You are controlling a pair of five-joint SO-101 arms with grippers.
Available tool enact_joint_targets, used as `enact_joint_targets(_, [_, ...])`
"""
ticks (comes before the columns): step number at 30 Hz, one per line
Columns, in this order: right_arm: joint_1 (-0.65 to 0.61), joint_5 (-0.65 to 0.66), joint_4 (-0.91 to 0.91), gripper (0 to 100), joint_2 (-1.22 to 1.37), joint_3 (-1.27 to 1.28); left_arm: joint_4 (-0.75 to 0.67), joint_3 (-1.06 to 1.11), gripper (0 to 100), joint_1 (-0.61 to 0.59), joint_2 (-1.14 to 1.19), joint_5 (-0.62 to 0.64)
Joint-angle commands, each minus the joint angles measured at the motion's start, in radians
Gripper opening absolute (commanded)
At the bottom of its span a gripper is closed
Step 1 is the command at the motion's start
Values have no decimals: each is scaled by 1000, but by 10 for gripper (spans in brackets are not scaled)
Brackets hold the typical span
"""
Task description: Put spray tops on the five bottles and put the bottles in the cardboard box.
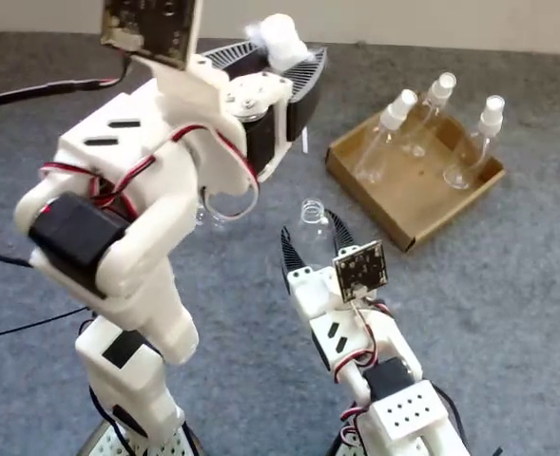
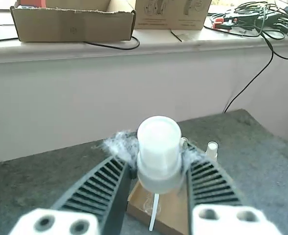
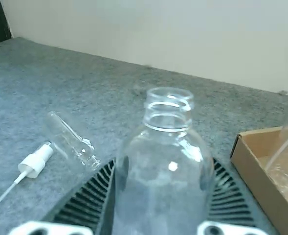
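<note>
left gripper (image 1: 278, 47): raised over far side of the carpet, clenched on a white spray top (image 2: 158, 142), dip tube hanging down
loose bits: lying bottle (image 3: 71, 138) w/o top + loose top (image 3: 33, 164), flat on carpet, near each other
right gripper (image 1: 310, 226): closed round upright open bottle (image 3: 166, 156), mid-floor
cardboard box (image 1: 408, 204): right side, three topped bottles (image 1: 427, 114) inside
surface: grey carpet (image 1: 508, 313)
room: white wall (image 2: 85, 98), ledge (image 2: 148, 44) w/ storage boxes (image 2: 70, 22) + cables (image 2: 251, 19)
</note>
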Motion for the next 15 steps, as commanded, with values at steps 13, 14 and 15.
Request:
enact_joint_targets(13, [-7, 8, 217, 177, -394, 28, 11, -22, 87, 134, -44, 17])
enact_joint_targets(14, [-7, 8, 217, 177, -394, 28, 11, -22, 87, 137, -44, 17])
enact_joint_targets(15, [-7, 8, 217, 177, -394, 28, 11, -22, 87, 137, -44, 17])
